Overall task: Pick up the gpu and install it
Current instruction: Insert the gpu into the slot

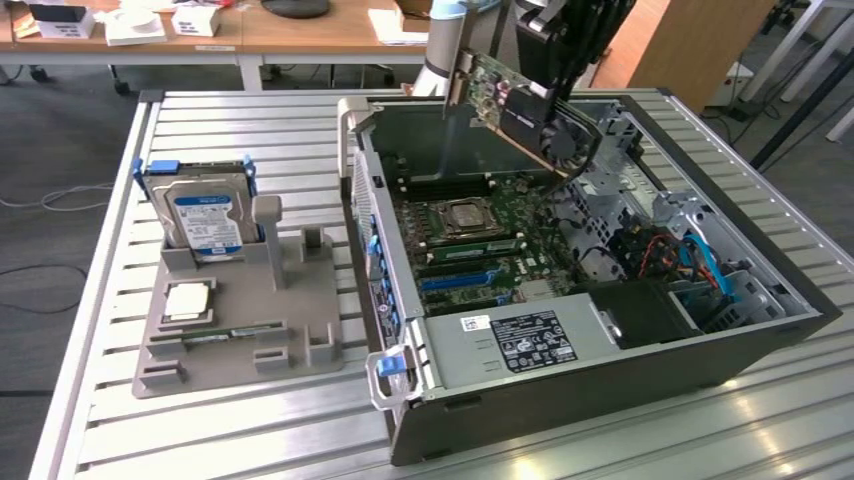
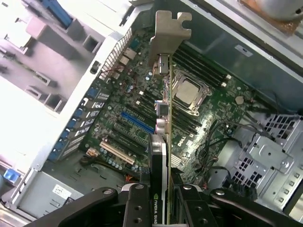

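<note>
The pincer was clenched on the gpu, holding it tilted in the air above the motherboard of the open computer case. The case lay on the slatted counter, beside a grey holder carrying a hard drive.
</note>
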